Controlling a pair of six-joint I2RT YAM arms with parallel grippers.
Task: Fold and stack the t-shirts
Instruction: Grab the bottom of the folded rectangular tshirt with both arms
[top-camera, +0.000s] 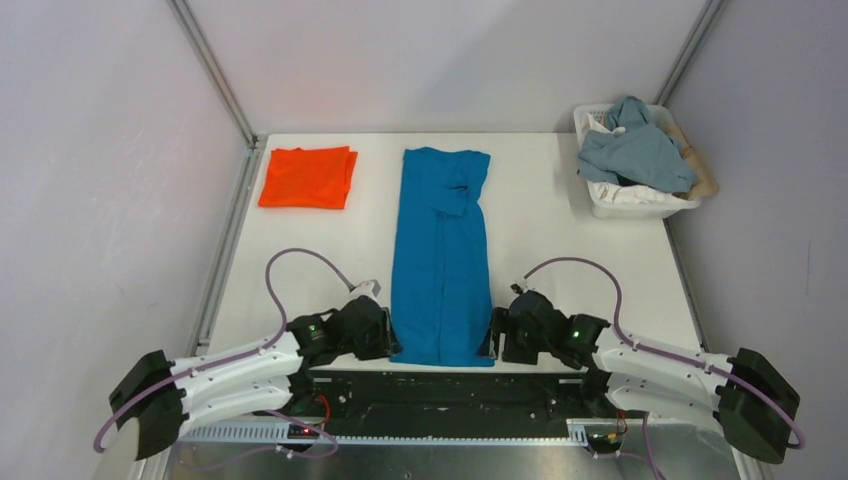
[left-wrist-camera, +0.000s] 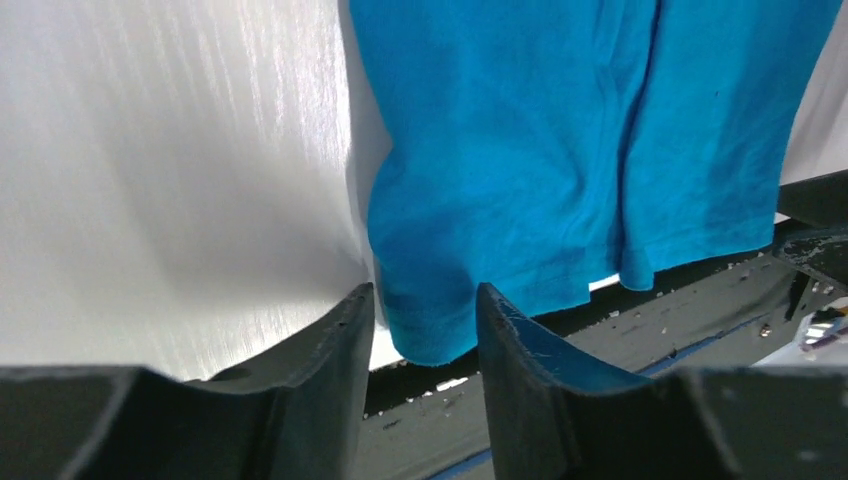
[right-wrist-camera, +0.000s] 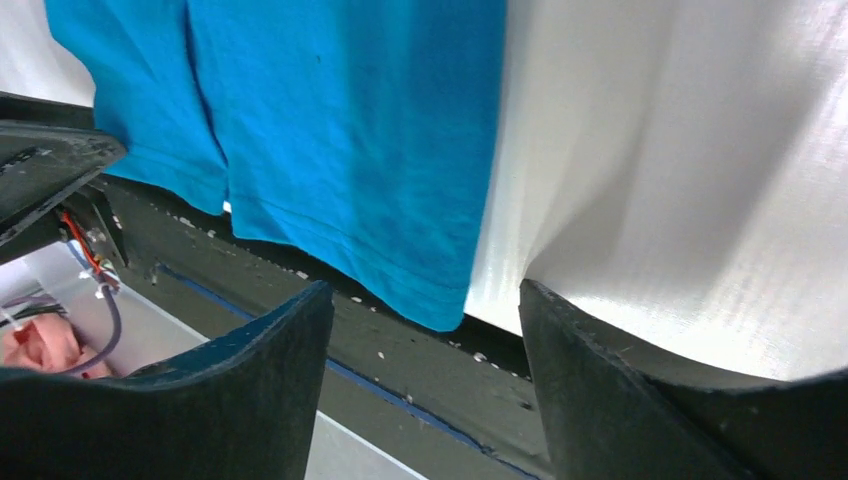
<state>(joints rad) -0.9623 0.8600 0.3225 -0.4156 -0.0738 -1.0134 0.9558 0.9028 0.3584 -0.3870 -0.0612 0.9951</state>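
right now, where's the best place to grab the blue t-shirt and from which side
By its two near hem corners, left end effector on the left, right end effector on the right, coming from the near edge. The blue t-shirt lies as a long narrow strip and that hem overhangs the table, so they can likely close on both faces of the cloth there.

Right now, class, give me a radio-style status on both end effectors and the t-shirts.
Left end effector open, straddling blue t-shirt near-left corner. Right end effector open at near-right corner. Orange t-shirt folded, far left. Nothing blocking.
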